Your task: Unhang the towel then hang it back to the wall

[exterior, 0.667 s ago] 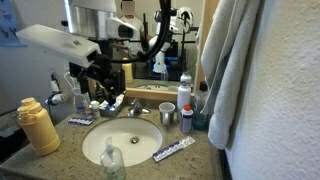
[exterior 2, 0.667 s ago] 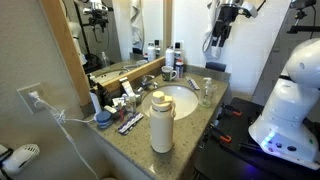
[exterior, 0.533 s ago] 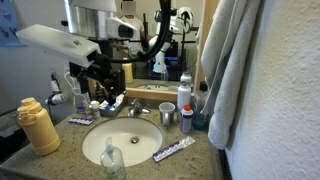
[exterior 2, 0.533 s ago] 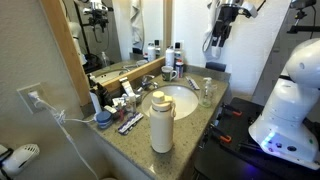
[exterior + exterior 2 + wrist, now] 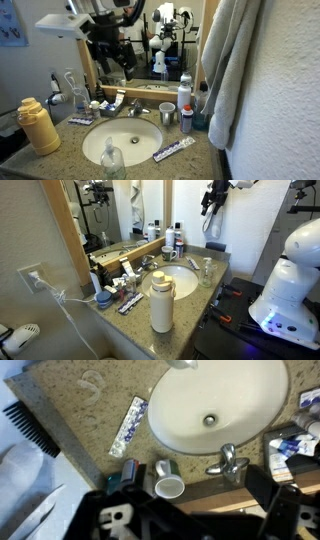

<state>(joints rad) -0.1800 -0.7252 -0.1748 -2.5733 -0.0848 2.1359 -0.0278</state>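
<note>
Hovering over the tabletop (image 5: 80,430), my fingers (image 5: 285,510) stand wide apart, empty. The towel (image 5: 235,70) hangs well apart from them.

You've raised the gripper (image 5: 116,55): it's climbed from the middle left of the frame to the upper left. In an exterior view it (image 5: 210,200) now sits higher, a little above the middle.

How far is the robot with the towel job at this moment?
Nothing looks done yet: the towel hangs in long folds against the wall. In hand: the gripper, fingers open and empty, is low near the back of the sink, well apart from the towel. Left: reach the towel, unhang it, then hang it back.
</note>
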